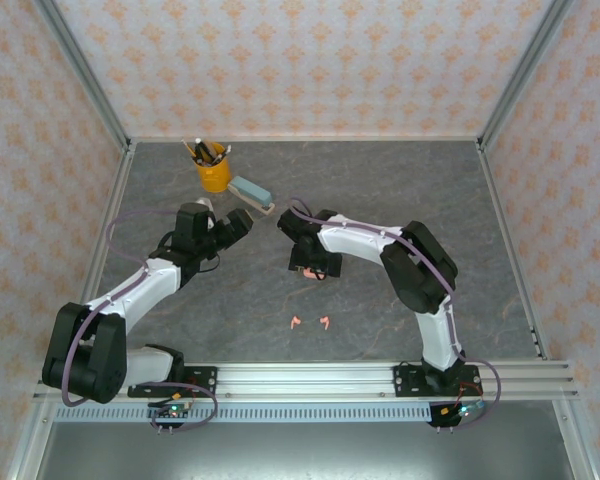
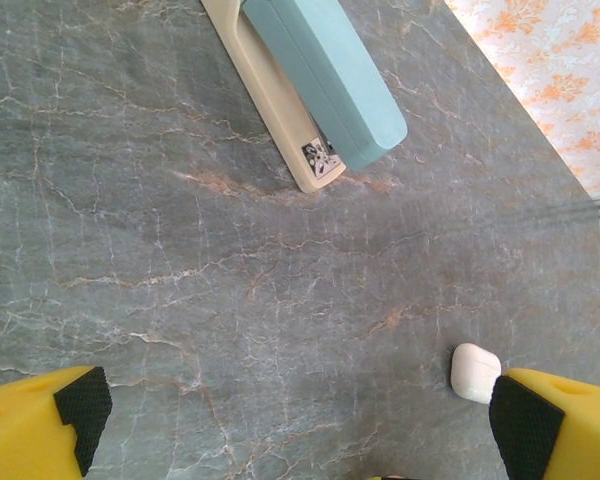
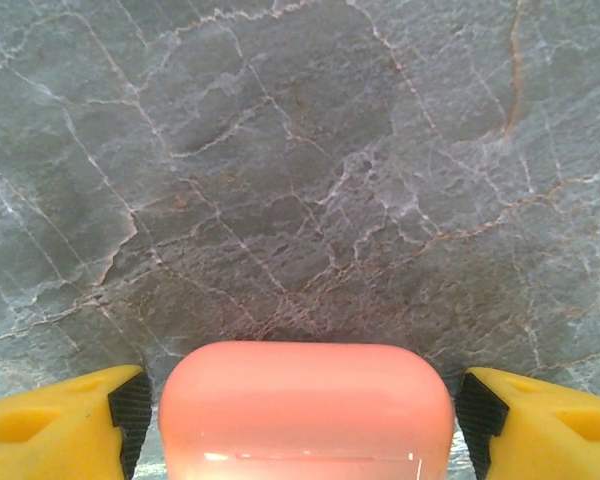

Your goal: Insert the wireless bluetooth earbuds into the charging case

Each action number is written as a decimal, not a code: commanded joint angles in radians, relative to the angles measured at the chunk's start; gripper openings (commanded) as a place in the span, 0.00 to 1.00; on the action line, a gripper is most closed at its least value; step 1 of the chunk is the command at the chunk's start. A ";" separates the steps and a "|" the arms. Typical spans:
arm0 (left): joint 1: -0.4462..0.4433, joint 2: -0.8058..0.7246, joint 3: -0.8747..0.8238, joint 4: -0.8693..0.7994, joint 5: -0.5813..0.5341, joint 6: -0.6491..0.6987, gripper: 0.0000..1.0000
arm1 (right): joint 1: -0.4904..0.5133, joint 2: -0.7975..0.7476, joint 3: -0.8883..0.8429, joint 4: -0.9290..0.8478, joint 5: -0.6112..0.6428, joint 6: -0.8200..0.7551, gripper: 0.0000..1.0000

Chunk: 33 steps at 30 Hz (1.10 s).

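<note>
— Pink case (image 3: 305,395) sits right under my right wrist camera, its lower part cut off by the frame edge. It lies on the table (image 3: 280,150) between the fingers of my right gripper (image 3: 302,412).

— Gripped?

— No. My jaws stand apart around it, with a dark sliver of gap on each side. From above, my wrist hides part of the case.

— And the earbuds?

— A salmon-pink earbud (image 1: 295,322) and a second earbud (image 1: 324,321) lie side by side on the table, nearer my bases than the case. They are well apart from both grippers and their stems point toward my bases.

— Your other arm?

— My left gripper (image 2: 302,418) hangs wide open over bare table. A white case (image 2: 476,372) lies just beside one pad; whether they touch, I cannot tell. Further out is a teal stapler (image 2: 325,85), its far end cut off. Behind it, seen from above, stands a yellow cup (image 1: 213,175) of pens.
</note>
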 commanded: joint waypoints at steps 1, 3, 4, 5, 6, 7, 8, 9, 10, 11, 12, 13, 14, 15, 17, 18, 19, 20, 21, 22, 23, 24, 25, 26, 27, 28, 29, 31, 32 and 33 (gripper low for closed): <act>-0.009 0.007 0.029 0.020 -0.037 0.008 1.00 | -0.008 -0.004 -0.043 0.020 -0.008 0.001 0.80; -0.011 0.006 0.029 0.020 -0.040 0.007 1.00 | -0.008 -0.011 -0.052 0.024 -0.011 0.006 0.79; -0.012 0.008 0.030 0.020 -0.041 0.007 1.00 | -0.008 -0.014 -0.055 0.024 -0.012 0.008 0.79; -0.014 0.008 0.030 0.020 -0.042 0.007 1.00 | -0.009 -0.016 -0.056 0.024 -0.012 0.010 0.79; -0.016 0.009 0.030 0.020 -0.043 0.007 1.00 | -0.007 -0.018 -0.058 0.024 -0.014 0.009 0.79; -0.017 0.009 0.030 0.020 -0.045 0.008 1.00 | -0.006 -0.019 -0.059 0.024 -0.015 0.009 0.79; -0.019 0.011 0.030 0.022 -0.047 0.006 1.00 | -0.007 -0.022 -0.059 0.024 -0.015 0.009 0.78; -0.021 0.011 0.030 0.023 -0.048 0.006 1.00 | -0.005 -0.026 -0.059 0.021 -0.014 0.009 0.78; -0.024 0.012 0.031 0.025 -0.048 0.006 1.00 | -0.005 -0.028 -0.061 0.021 -0.014 0.009 0.79; -0.026 0.014 0.031 0.025 -0.049 0.005 1.00 | -0.003 -0.030 -0.061 0.020 -0.011 0.009 0.78; -0.029 0.015 0.033 0.026 -0.050 0.004 1.00 | -0.002 -0.033 -0.059 0.018 -0.009 0.009 0.79; -0.030 0.017 0.034 0.026 -0.051 0.005 1.00 | -0.002 -0.033 -0.060 0.016 -0.007 0.008 0.79; -0.033 0.018 0.034 0.028 -0.053 0.003 1.00 | 0.000 -0.033 -0.058 0.013 -0.005 0.007 0.79; -0.033 0.020 0.036 0.028 -0.053 0.003 1.00 | 0.000 -0.031 -0.056 0.011 -0.003 0.007 0.79; -0.037 0.023 0.037 0.029 -0.054 0.001 1.00 | 0.001 -0.027 -0.052 0.007 -0.003 0.007 0.78; -0.037 0.023 0.037 0.031 -0.054 0.001 1.00 | 0.003 -0.023 -0.048 0.003 -0.002 0.007 0.78; -0.039 0.023 0.038 0.030 -0.054 0.001 1.00 | 0.004 -0.021 -0.044 0.001 -0.002 0.007 0.78; -0.039 0.023 0.037 0.033 -0.054 0.000 1.00 | 0.005 -0.018 -0.041 -0.004 0.001 0.008 0.78; -0.039 0.023 0.037 0.032 -0.055 -0.001 1.00 | 0.008 -0.014 -0.037 -0.009 0.001 0.009 0.78; -0.039 0.023 0.037 0.032 -0.055 -0.001 1.00 | 0.009 -0.010 -0.031 -0.012 0.003 0.009 0.78; -0.039 0.023 0.036 0.034 -0.056 -0.001 1.00 | 0.012 -0.008 -0.027 -0.016 0.006 0.009 0.78; -0.038 0.023 0.036 0.034 -0.056 -0.001 1.00 | 0.016 -0.004 -0.020 -0.023 0.011 0.011 0.78; -0.038 0.024 0.033 0.036 -0.056 -0.001 1.00 | 0.018 0.000 -0.017 -0.030 0.016 0.011 0.78; -0.039 0.025 0.034 0.039 -0.055 -0.001 1.00 | 0.021 0.004 -0.011 -0.036 0.023 0.010 0.78; -0.039 0.026 0.032 0.040 -0.056 0.000 1.00 | 0.024 0.007 -0.008 -0.042 0.025 0.011 0.78; -0.039 0.028 0.033 0.041 -0.056 -0.001 1.00 | 0.026 0.008 -0.006 -0.045 0.028 0.012 0.78; -0.039 0.030 0.033 0.043 -0.055 0.001 1.00 | 0.027 0.011 -0.004 -0.048 0.029 0.013 0.77; -0.039 0.032 0.031 0.046 -0.052 -0.001 1.00 | 0.029 0.016 0.002 -0.052 0.032 0.016 0.77; -0.039 0.034 0.030 0.048 -0.052 0.000 1.00 | 0.030 0.017 0.002 -0.052 0.031 0.019 0.77; -0.038 0.035 0.031 0.050 -0.052 0.001 1.00 | 0.031 0.021 0.003 -0.053 0.032 0.021 0.77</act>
